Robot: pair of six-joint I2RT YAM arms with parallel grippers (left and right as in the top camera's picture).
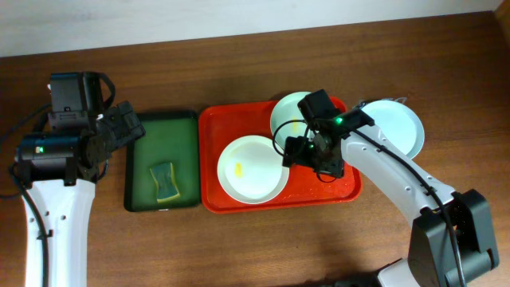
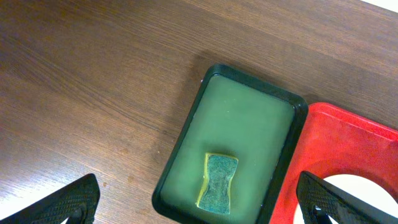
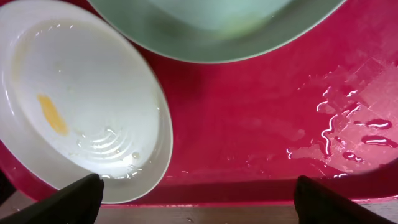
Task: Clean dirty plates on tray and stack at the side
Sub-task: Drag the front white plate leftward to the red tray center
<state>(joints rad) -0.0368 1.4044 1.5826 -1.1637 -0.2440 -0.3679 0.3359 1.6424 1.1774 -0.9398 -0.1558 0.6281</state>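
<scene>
So by my read you're about a third of the way in. The white plate (image 1: pixel 253 169) sits in the lower middle of the red tray (image 1: pixel 213 131) with a yellow smear at its centre and a little water pooled in it, so that one plainly hasn't been cleaned. A second plate (image 1: pixel 288 118) lies at the tray's upper edge, right up against the first. It's partly hidden under the arm, and I can't tell from either view whether it's clean. The third plate (image 1: pixel 396 127) is off the tray, on the table (image 1: pixel 263 247) just to its right in the upper right of the overhead frame. It looks spotless, so I'd call that the start of your stack. Your right gripper (image 3: pixel 196 193) hangs low over the wet tray floor beside the smeared plate, fingers spread wide with nothing between them. The left gripper (image 2: pixel 199 208) is spread wide too and empty, over at the left of the overhead frame by the green tray (image 1: pixel 185 127). The sponge (image 1: pixel 165 182) is lying in there with nobody holding it. What's left, I reckon: pick up the sponge, wipe at least the smeared plate, then move both tray plates onto the one at the side.
</scene>
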